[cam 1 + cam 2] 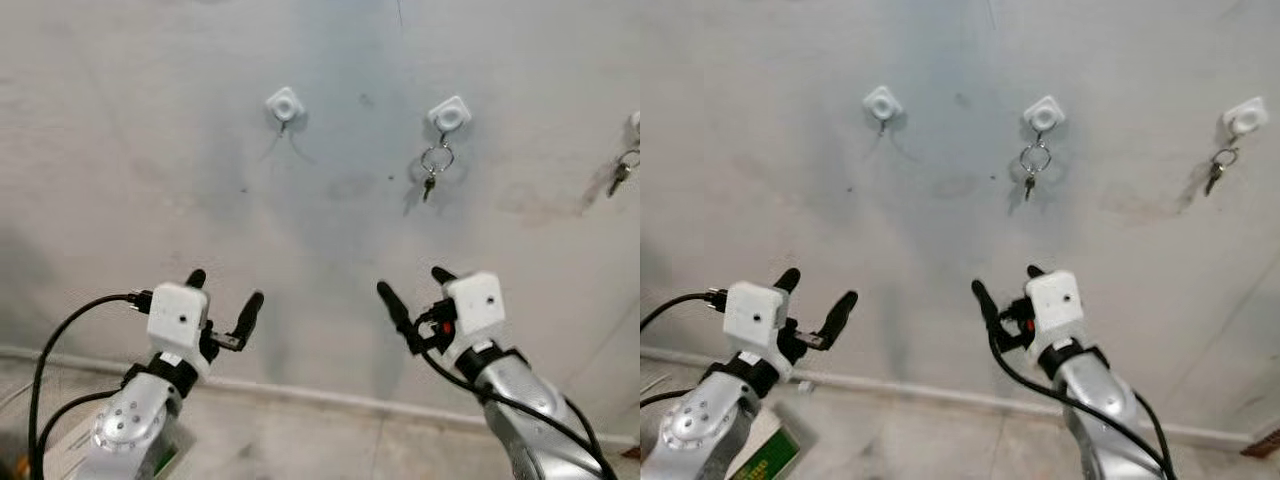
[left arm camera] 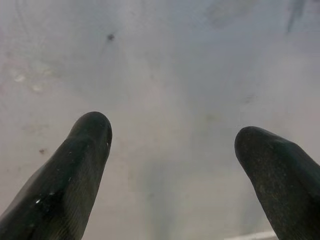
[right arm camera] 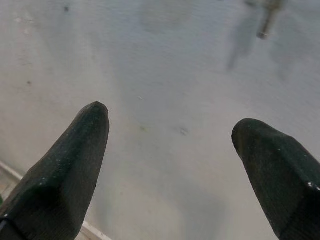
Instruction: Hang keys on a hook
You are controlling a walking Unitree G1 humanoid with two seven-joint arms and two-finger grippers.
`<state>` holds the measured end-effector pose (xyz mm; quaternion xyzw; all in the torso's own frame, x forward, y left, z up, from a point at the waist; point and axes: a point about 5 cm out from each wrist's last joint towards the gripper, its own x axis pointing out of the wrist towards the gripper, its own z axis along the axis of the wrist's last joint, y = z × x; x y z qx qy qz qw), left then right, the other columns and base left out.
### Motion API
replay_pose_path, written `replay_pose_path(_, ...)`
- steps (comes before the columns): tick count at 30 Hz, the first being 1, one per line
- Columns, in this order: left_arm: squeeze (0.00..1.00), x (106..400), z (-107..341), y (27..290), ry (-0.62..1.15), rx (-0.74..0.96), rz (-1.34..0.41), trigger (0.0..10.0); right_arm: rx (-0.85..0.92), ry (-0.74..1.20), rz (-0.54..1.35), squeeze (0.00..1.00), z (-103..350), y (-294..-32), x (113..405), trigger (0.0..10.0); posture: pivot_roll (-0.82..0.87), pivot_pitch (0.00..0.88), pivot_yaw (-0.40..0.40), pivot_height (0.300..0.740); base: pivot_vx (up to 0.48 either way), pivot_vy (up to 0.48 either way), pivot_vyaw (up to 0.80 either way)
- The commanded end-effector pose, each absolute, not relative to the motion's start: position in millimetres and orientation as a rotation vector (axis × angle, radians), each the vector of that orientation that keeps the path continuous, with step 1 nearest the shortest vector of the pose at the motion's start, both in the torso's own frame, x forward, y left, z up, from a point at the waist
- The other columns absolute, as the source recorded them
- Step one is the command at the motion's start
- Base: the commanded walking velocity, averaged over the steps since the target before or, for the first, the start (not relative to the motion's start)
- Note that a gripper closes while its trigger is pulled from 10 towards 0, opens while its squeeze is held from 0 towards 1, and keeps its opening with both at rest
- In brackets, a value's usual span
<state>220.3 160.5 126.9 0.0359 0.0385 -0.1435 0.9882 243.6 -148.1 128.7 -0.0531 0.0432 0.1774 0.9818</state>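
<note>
Head views: silver key on a ring [image 1: 434,166] is hanging plumb from the middle white square wall hook [image 1: 450,114], above and beyond the right gripper [image 1: 412,285]; left gripper [image 1: 222,292] is farther off.

Wrist views: both grippers are gaping, released, gripping nothing.

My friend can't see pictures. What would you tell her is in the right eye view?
Three white hooks sit in a row on a grey wall: the left hook is bare, while the middle hook and right hook each hold keys. Below them, the robot's left hand and right hand are raised toward the wall, both open and holding nothing.
</note>
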Motion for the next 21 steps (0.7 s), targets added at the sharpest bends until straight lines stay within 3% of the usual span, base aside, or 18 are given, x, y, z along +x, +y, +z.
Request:
replay_pose_path(1,0.0,222.5,131.5,163.5,0.065,0.086,-0.278,10.0,-0.101,0.078,0.353,0.0,131.1,-146.2,244.7,10.0,0.03,0.018,0.07,0.74,-0.247,0.0,0.0)
replay_pose_path(21,0.0,223.7,130.6,161.0,0.066,0.075,-0.271,10.0,-0.073,0.073,0.281,0.0,133.1,-153.7,248.3,10.0,0.02,0.017,0.069,0.74,-0.247,0.0,0.0)
